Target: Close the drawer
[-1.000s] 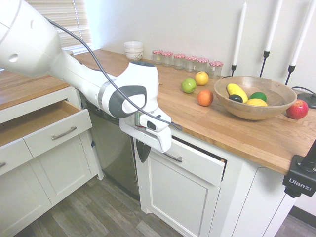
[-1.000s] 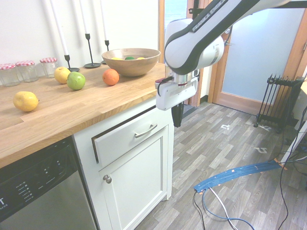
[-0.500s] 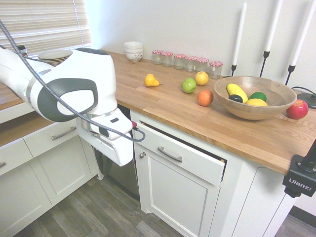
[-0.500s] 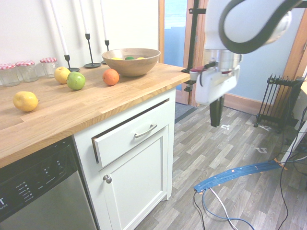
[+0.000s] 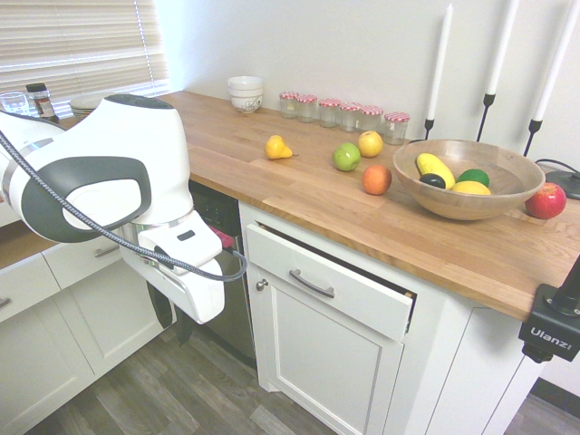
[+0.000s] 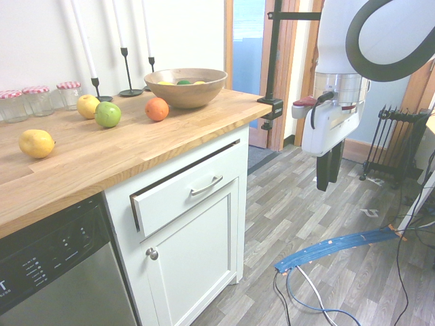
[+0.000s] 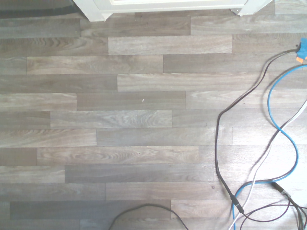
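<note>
The drawer [image 5: 349, 294] sits under the wooden countertop, with a flat white front and a curved silver handle [image 5: 311, 285]. It stands slightly ajar, with a dark gap along its top and one side. The second exterior view shows the drawer [image 6: 173, 198] the same way, its handle [image 6: 206, 185] untouched. My gripper [image 6: 329, 173] hangs over the floor, well away from the drawer and pointing down. Its two dark fingers are slightly apart and hold nothing. In the first exterior view the gripper [image 5: 170, 313] is low in front of the dishwasher.
A wooden bowl [image 5: 467, 178] of fruit, loose fruit, jars [image 5: 344, 113] and candlesticks stand on the countertop [image 5: 272, 181]. Another white drawer [image 5: 77, 258] on the left run shows tan wood behind my arm. The wrist view shows grey floor planks [image 7: 144, 120] and the cabinet base [image 7: 168, 4].
My arm has swung away from the drawer front and out over the floor. The fingers have parted from shut. The drawer's gap looks unchanged.
</note>
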